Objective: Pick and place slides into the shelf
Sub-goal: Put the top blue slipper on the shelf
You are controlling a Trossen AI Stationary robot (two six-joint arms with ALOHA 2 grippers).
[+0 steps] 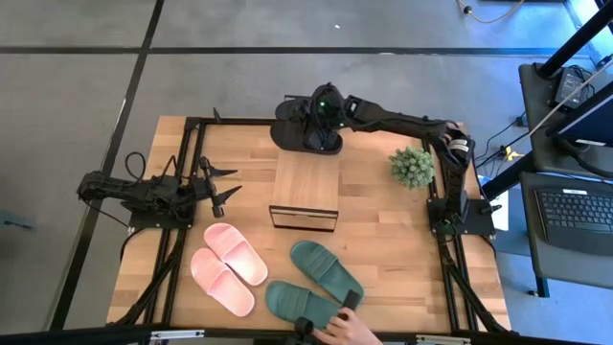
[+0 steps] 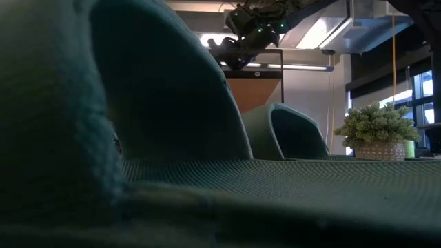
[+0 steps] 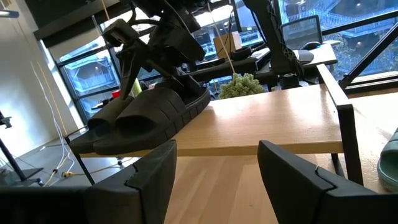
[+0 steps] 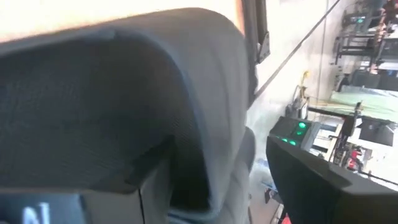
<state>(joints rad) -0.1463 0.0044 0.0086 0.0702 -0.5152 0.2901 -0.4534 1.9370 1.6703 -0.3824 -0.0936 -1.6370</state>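
Note:
Two black slides (image 1: pixel 306 132) lie side by side, soles down, on the far end of the shelf's (image 1: pixel 305 187) top board (image 3: pixel 267 121). My right gripper (image 1: pixel 322 105) is above them, slanting down, open, with one slide's strap (image 4: pixel 155 81) between its fingers. Two pink slides (image 1: pixel 228 265) and two green slides (image 1: pixel 314 278) lie flat on the table near the front edge. My left gripper (image 1: pixel 226 188) waits open at the table's left, level, pointing at the shelf. My right gripper stands open over the wide strap's edge (image 4: pixel 214 130) of a black slide, one finger (image 4: pixel 81 199) under the strap and the other (image 4: pixel 323 180) outside it with a gap. Whether the inner finger touches the strap I cannot tell. The slide lies on the shelf.
A person's hand (image 1: pixel 350 328) reaches in over the front edge at the nearer green slide. A small potted plant (image 1: pixel 413 166) stands at the back right, near my right arm's base. A green slide (image 2: pixel 172 138) fills most of the low view.

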